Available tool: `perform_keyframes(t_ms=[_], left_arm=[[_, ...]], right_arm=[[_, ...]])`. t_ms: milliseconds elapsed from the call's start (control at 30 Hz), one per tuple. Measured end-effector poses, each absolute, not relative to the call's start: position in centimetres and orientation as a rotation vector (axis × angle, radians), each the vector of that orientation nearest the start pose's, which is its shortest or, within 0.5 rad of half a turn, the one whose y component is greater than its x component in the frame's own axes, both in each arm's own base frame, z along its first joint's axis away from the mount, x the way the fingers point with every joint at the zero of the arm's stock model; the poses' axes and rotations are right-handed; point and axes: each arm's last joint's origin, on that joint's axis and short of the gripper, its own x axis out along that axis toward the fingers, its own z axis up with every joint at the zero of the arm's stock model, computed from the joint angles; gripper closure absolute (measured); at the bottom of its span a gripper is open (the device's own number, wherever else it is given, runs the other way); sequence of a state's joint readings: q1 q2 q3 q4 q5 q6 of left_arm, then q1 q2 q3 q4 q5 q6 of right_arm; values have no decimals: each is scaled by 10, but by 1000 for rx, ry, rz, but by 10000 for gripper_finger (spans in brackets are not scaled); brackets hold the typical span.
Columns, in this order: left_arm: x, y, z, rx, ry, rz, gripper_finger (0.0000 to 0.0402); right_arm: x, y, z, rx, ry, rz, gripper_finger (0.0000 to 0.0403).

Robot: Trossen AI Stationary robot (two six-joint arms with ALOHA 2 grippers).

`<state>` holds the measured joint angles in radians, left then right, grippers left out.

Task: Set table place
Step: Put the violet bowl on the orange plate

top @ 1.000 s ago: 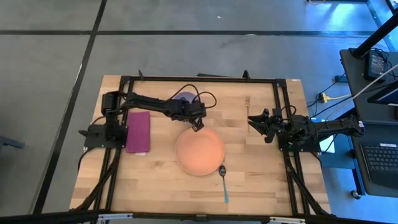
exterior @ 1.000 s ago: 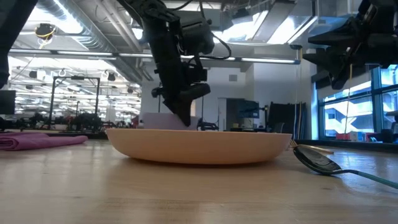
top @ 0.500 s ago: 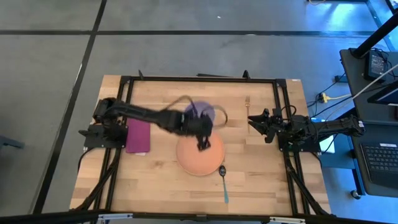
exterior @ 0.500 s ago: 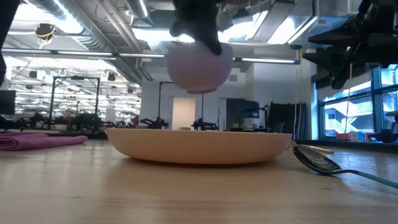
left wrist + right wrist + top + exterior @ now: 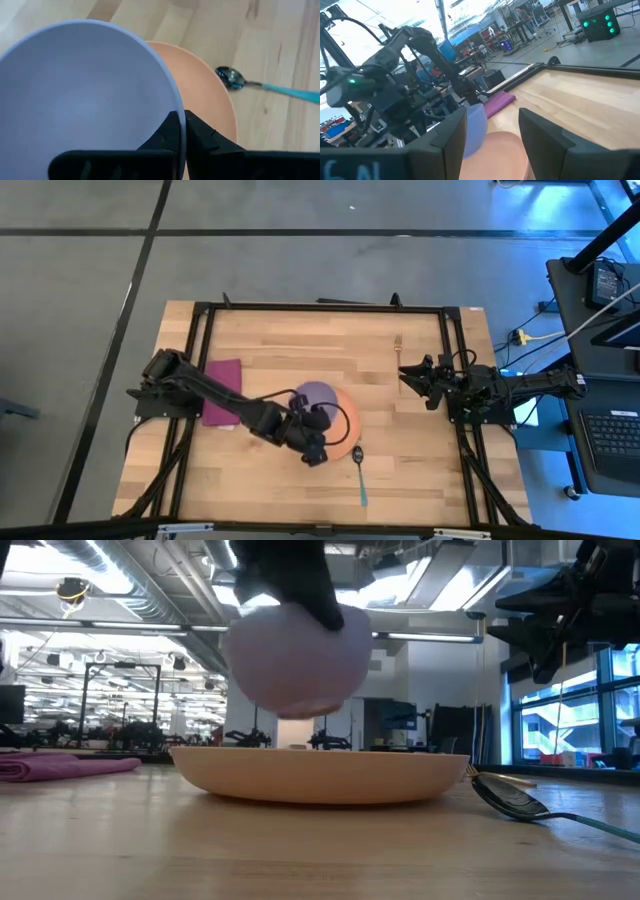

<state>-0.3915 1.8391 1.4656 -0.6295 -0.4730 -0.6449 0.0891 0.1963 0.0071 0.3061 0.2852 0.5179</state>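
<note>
My left gripper (image 5: 318,438) is shut on the lavender bowl (image 5: 316,400), held in the air over the peach-orange plate (image 5: 343,442); the bowl also shows in the low view (image 5: 295,660) above the plate (image 5: 320,772). The teal-handled spoon (image 5: 360,475) lies on the table just near and right of the plate. The gold fork (image 5: 398,346) lies at the far right. The magenta napkin (image 5: 222,390) lies flat at the left. My right gripper (image 5: 410,377) is open and empty, above the table near the fork. My left gripper pinches the bowl's rim (image 5: 181,131) between its two fingers, one finger (image 5: 162,137) inside the bowl and one (image 5: 205,137) outside. The bowl is lifted clear above the plate, its opening up.
A black metal frame (image 5: 320,307) runs along the table's edges. Bare wood lies at the near left and far middle of the table (image 5: 260,340).
My left gripper has lifted the lavender bowl off the far part of the table and carried it toward the near edge and a little right, until it hangs over the plate. The plate, spoon, fork and napkin have stayed put.
</note>
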Motion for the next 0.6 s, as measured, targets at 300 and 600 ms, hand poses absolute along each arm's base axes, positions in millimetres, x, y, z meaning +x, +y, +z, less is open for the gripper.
perform_keyframes(t_ms=[300,600], left_arm=[[380,-140,196,-172,886,358,400],[390,-146,185,-204,880,314,399]], right_arm=[[108,2,178,533,-152,-164,221],[108,2,176,530,-132,-162,221]])
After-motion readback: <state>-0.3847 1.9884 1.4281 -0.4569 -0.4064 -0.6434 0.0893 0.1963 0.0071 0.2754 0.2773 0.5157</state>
